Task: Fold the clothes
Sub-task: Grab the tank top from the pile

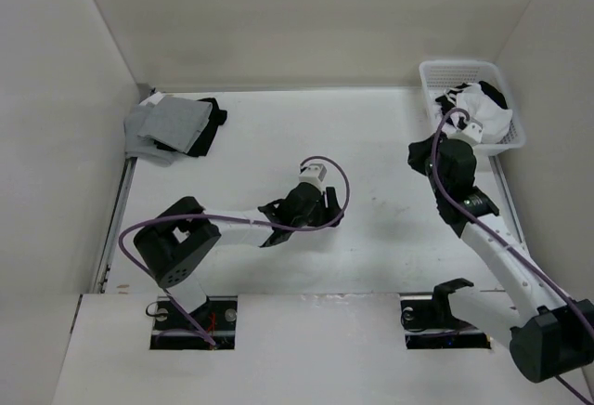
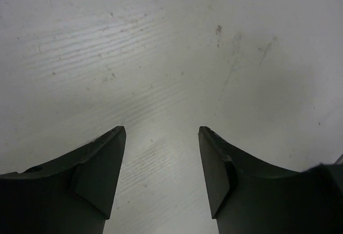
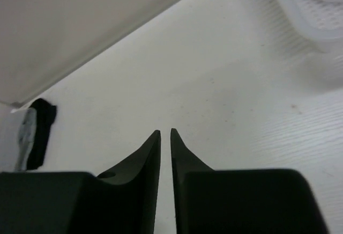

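The clothes, a white top (image 1: 483, 110), lie bunched in the white basket (image 1: 430, 78) at the back right, mixed with a black garment. The right wrist view catches only a corner of that basket (image 3: 308, 22) with a scrap of white fabric. My right gripper (image 1: 415, 156) hovers just left of the basket, pointing left over bare table; its jaws (image 3: 165, 133) are shut to a thin slit with nothing in it. My left gripper (image 1: 272, 210) is low over the middle of the table, open, with only the tabletop between its fingers (image 2: 162, 129).
A folded grey and black garment stack (image 1: 172, 126) sits at the back left by the wall, and shows at the left edge of the right wrist view (image 3: 32, 132). White walls close the table on three sides.
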